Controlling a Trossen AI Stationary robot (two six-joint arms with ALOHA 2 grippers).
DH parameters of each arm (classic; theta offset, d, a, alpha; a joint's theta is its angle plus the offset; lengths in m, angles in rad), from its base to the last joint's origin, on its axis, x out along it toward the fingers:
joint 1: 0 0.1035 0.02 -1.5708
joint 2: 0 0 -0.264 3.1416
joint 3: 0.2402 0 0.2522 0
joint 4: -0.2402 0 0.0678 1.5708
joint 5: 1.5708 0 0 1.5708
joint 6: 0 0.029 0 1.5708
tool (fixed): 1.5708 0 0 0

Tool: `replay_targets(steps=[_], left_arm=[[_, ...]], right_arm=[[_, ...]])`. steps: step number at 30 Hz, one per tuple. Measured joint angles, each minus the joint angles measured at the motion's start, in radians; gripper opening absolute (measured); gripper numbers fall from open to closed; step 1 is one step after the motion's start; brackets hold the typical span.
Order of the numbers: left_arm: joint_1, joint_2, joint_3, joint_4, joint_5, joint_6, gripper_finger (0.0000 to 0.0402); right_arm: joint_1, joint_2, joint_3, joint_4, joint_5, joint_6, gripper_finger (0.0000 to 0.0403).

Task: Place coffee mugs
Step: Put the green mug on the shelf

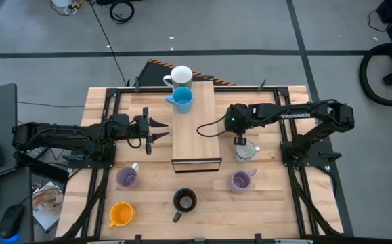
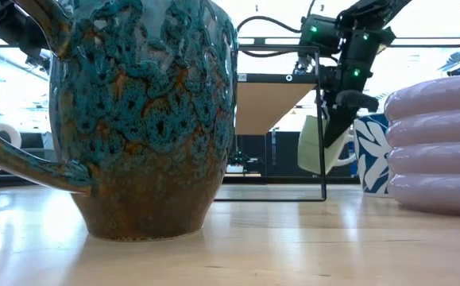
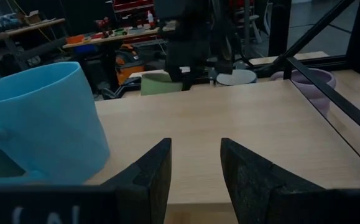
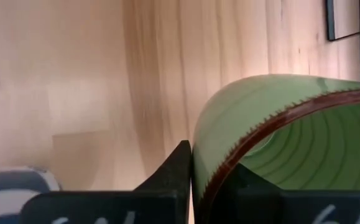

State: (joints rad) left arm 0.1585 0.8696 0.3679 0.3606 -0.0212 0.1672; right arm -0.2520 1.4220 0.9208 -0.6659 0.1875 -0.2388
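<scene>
Two mugs already stand on the wooden board point(image 1: 194, 129). The right claw point(image 1: 242, 144) has clamped the green mug's point(image 4: 279, 143) rim near the tabletop's right side. Left claw point(image 1: 156, 130) waits apart.

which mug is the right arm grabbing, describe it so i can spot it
Start from the long wooden board in the table's middle. Just off its right edge, under the right pincer, sits the green mug. The pincer is shut on its brown-edged rim, and unlike the lilac mug nearer the front, it is pale green.
</scene>
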Motion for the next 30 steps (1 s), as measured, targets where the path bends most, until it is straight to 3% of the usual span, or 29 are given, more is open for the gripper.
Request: replay_targets(steps=[9, 18, 30], left_arm=[[0.000, 0.000, 0.000, 0.000, 0.000, -0.007, 0.0144], [0.000, 0.000, 0.000, 0.001, -0.011, -0.002, 0.0144], [0.002, 0.000, 0.000, 0.001, -0.117, -0.025, 0.0144]], right_arm=[[-0.022, 0.000, 0.213, -0.199, 0.050, -0.005, 0.0034], [-0.098, 0.020, 0.386, -0.226, 0.047, -0.225, 0.0034], [-0.187, 0.304, 0.817, -0.358, -0.110, -0.416, 0.0034]])
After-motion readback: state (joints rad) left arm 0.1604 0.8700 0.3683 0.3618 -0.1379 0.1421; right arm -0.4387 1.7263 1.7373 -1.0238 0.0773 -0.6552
